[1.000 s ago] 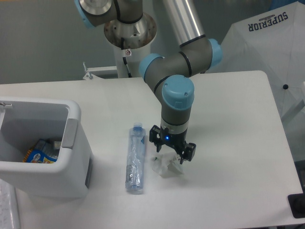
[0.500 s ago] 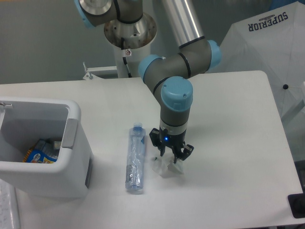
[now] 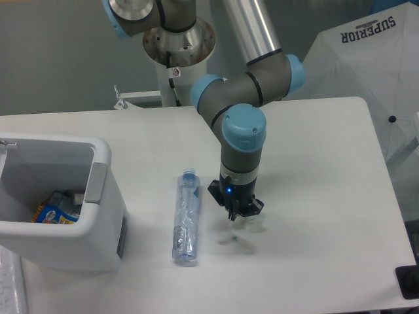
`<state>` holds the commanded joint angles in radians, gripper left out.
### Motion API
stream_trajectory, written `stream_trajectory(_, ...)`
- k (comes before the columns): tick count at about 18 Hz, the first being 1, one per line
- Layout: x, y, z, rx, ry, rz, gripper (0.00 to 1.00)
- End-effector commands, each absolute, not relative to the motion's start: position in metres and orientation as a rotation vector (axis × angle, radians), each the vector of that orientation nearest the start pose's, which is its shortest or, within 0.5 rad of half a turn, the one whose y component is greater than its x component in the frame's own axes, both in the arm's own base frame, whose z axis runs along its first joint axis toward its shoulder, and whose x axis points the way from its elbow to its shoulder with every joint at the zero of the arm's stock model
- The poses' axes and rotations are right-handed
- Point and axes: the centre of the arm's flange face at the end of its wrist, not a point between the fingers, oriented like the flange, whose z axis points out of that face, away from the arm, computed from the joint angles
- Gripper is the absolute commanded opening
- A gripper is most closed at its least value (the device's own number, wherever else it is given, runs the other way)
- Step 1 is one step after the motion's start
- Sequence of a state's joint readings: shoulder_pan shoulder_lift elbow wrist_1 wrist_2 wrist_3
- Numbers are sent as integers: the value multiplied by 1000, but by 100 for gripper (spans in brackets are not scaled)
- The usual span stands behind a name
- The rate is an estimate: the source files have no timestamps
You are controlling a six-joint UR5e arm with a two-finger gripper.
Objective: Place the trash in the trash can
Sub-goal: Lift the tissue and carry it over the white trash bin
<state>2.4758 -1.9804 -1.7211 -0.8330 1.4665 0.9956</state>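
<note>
The clear bottle (image 3: 186, 219) with a blue cap lies on the white table, cap pointing away, left of my gripper. My gripper (image 3: 235, 212) points straight down with its fingers closed together, about a hand's width right of the bottle. The crumpled clear-white wrapper (image 3: 239, 229) shows only as a faint pale blur at and just below the fingertips, apparently pinched between them. The white trash can (image 3: 98, 157) with its grey handle panel stands at the left edge of the table, well left of the bottle.
A blue-and-orange snack packet (image 3: 55, 210) lies inside the trash can. The arm's base (image 3: 177, 46) stands at the back of the table. A white "SUPERIOR" cover (image 3: 373, 59) is off the right side. A black object (image 3: 407, 282) sits at the front right corner.
The fingers were open astride the wrapper, then closed onto it. The wrapper's clear white shape on the table has shrunk to a faint blur under the shut fingers.
</note>
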Motion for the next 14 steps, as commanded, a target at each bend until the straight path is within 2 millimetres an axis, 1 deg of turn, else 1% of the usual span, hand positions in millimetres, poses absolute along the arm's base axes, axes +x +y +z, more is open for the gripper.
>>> stream_trajectory(2,-398,493,269,-2940,143,133,7)
stream_trajectory(5,-406,496,280,-2903,128,129,7)
stream_trajectory(7,-411,493,290,-2849,69,93,7)
stream_trajectory(9,-413,485,320,-2759,23,74,7)
stream_trajectory(10,-418,480,326,-2722,3,52,7)
stream_trajectory(11,-420,478,337,-2677,-1,37,7)
stream_trajectory(13,-426,475,360,-2595,-76,4,7)
stream_trajectory(14,-429,476,377,-2549,-121,-5,7)
